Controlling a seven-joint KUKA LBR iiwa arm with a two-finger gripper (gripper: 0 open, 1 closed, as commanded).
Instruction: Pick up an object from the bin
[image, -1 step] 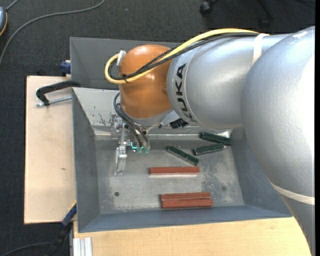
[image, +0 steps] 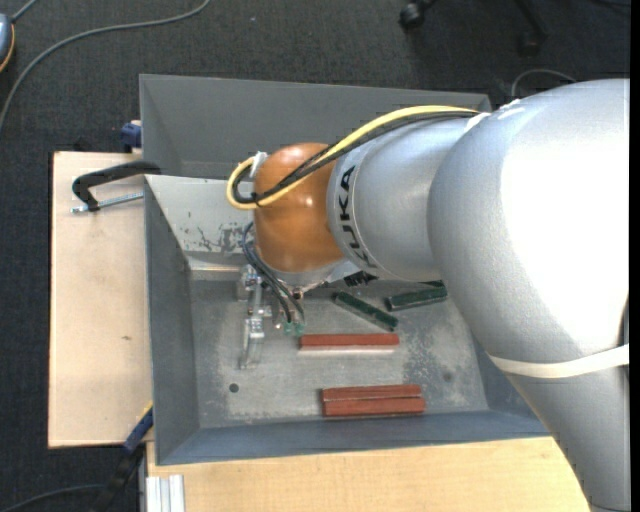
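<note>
Grey bin (image: 170, 330) floor, scuffed, lies under the tool (image: 252, 345), hanging low; whether it is spread or pressed together I cannot tell. Just beside it, toward the arm, lies a reddish flat strip (image: 348, 341); further from it a red-brown block (image: 372, 401); dark green bars (image: 366, 310), perhaps two, lie beyond the strip

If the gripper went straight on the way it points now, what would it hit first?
Probably the bare bin floor: the gripper points down at a grey patch just left of the thin reddish bar. The bar's end looks slightly clear of that line, but depth is hard to judge here.
</note>
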